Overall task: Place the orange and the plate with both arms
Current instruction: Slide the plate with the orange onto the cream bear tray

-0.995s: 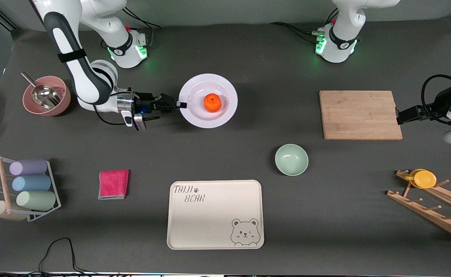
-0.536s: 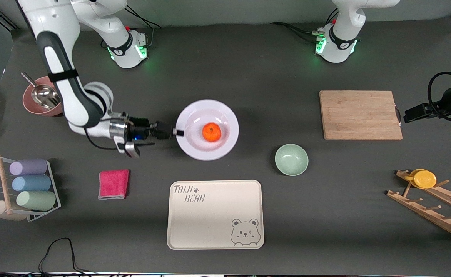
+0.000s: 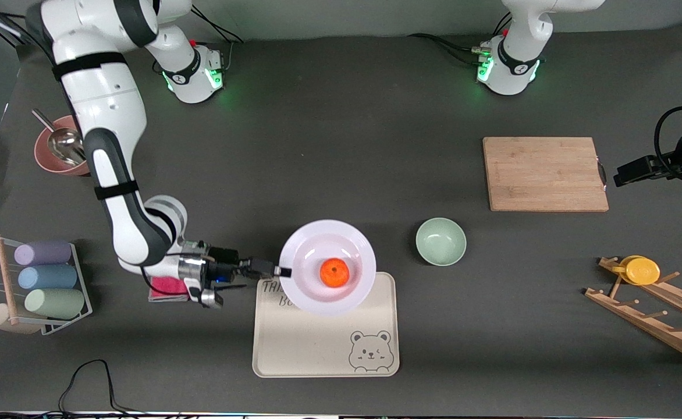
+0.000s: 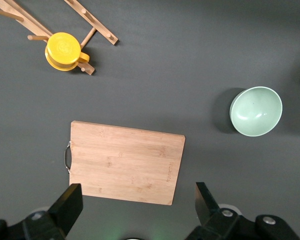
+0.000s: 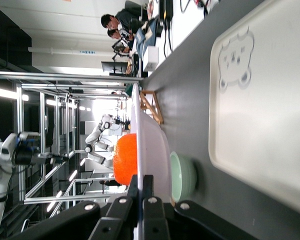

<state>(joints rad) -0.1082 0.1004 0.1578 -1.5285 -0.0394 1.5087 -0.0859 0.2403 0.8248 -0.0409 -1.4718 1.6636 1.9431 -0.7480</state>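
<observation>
On the table: 1 plate [image 3: 327,250], 1 orange [image 3: 334,273], 1 cream tray [image 3: 318,343], 1 pale-green bowl [image 3: 440,241], 1 pink bowl [image 3: 47,160] (with 1 metal scoop [image 3: 61,139] in it), 1 wooden board [image 3: 544,173], 1 yellow cup [image 3: 640,270], 1 pink cloth [image 3: 163,288], 4 pastel cups [image 3: 44,253] racked, 2 arms

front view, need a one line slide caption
Right tool grips the plate carrying the orange above the bear tray.
</observation>
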